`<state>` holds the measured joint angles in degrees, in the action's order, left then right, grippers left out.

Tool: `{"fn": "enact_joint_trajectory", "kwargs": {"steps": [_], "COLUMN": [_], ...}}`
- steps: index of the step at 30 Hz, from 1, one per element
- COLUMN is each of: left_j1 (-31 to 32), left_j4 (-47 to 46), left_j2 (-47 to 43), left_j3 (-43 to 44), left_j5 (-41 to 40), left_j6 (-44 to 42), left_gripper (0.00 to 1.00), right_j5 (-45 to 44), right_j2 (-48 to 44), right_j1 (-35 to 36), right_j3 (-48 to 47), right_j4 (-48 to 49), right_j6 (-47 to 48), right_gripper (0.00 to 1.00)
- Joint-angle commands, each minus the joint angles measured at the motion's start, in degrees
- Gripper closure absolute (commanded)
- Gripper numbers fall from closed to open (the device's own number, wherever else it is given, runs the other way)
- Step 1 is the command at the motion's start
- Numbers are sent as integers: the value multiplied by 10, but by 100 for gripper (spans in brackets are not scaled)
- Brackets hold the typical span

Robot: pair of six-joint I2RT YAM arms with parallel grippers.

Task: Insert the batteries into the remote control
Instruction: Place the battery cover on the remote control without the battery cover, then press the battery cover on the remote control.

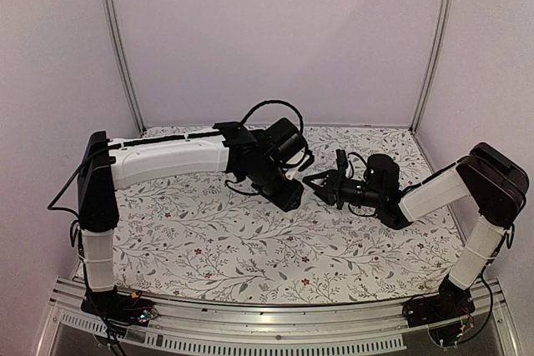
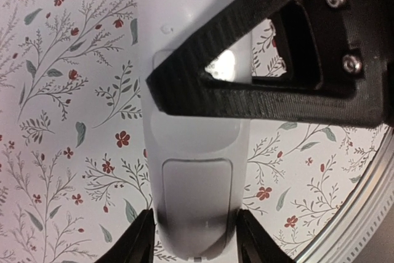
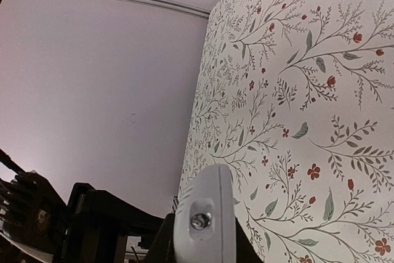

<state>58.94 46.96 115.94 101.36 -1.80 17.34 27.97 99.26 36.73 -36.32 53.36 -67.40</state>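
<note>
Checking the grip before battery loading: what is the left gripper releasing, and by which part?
The remote control, by the end farthest from the wrist camera; the left gripper is opening from its two long edges.

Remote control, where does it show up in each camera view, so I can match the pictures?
Top external: not discernible, hidden where the left gripper and right gripper meet.
Left wrist: the remote control runs down the centre, white back showing.
Right wrist: its rounded white end sits bottom centre.
Shared landmark: the floral tablecloth.

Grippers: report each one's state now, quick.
Left gripper: opening around the remote control.
Right gripper: closed on the same remote control, as far as the views show.
</note>
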Motion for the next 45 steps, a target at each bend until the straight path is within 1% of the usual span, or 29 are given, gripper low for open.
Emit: {"fn": "enact_joint_trajectory", "kwargs": {"steps": [1, 9, 13, 15, 16, 17, 21, 24, 27, 30, 33, 36, 45], "left_j1": [-6, -9, -9, -10, -12, -16, -37, -62, -98, -115, -115, -112, -101], "left_j4": [1, -15, -33, -43, -48, -53, -96, -157, -234, -263, -262, -264, -269], "left_j2": [-1, -32, -49, -61, -69, -78, -130, -184, -235, -249, -240, -232, -213], "left_j3": [-5, -7, -18, -25, -30, -36, -91, -167, -243, -285, -289, -289, -285], "left_j5": [-7, -9, 1, 2, 6, 12, 76, 147, 220, 266, 288, 292, 308], "left_j6": [-3, -9, -10, -10, -11, -10, -9, -3, 26, 45, 50, 56, 55], "left_gripper": [51, 31, 14, 4, 1, 1, 0, 1, 7, 16, 24, 26, 33], "right_j5": [22, 25, 26, 27, 30, 32, 55, 75, 96, 108, 120, 125, 126], "right_j2": [-3, 4, 4, 5, 4, 5, 7, 9, 11, 12, 18, 26, 27], "right_j1": [2, 2, 2, 2, 2, 1, -1, -2, -2, -1, -1, 3, 6], "right_j3": [1, 1, 0, 0, 0, -1, -9, -19, -26, -30, -35, -40, -46], "right_j4": [73, 76, 68, 66, 65, 65, 69, 76, 96, 113, 134, 149, 142], "right_j6": [-31, -37, -35, -34, -34, -33, -32, -32, -34, -40, -52, -63, -61], "right_gripper": [100, 100, 100, 100, 100, 100, 100, 100, 100, 100, 100, 100, 100]}}
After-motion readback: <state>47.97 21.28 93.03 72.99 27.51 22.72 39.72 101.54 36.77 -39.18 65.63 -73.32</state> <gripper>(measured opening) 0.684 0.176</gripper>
